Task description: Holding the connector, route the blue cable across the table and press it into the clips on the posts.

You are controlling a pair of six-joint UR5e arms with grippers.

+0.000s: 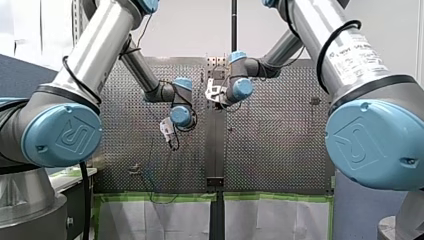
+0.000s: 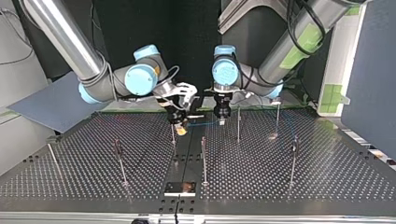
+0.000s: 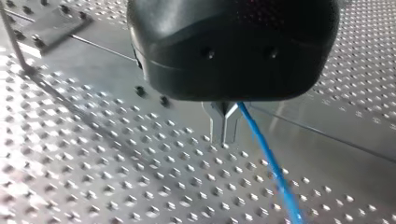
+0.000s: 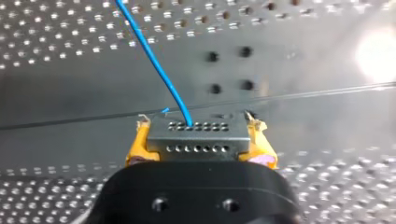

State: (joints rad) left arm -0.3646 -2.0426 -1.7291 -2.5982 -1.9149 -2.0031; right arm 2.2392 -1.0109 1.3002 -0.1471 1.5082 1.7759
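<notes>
The grey connector [image 4: 196, 137], a small block with rows of holes, sits clamped between the yellow pads [image 4: 137, 140] of my right gripper [image 4: 198, 126]. The blue cable [image 4: 149, 56] leaves its top face and runs away over the perforated table. In the top view the cable [image 2: 203, 124] spans the short gap from my right gripper [image 2: 181, 128] to my left gripper [image 2: 221, 120]. In the left wrist view my left gripper [image 3: 224, 133] has its metal fingers [image 3: 215, 123] together, and the blue cable [image 3: 271, 163] comes out at them and trails off across the table.
Thin upright posts stand on the table in the top view: one [image 2: 238, 123] just beside my left gripper, others further out [image 2: 277, 119], [image 2: 294, 158], one near the middle [image 2: 203, 161] and two at the view's left [image 2: 120, 161], [image 2: 52, 151]. A small plate [image 2: 180, 188] lies at the near edge.
</notes>
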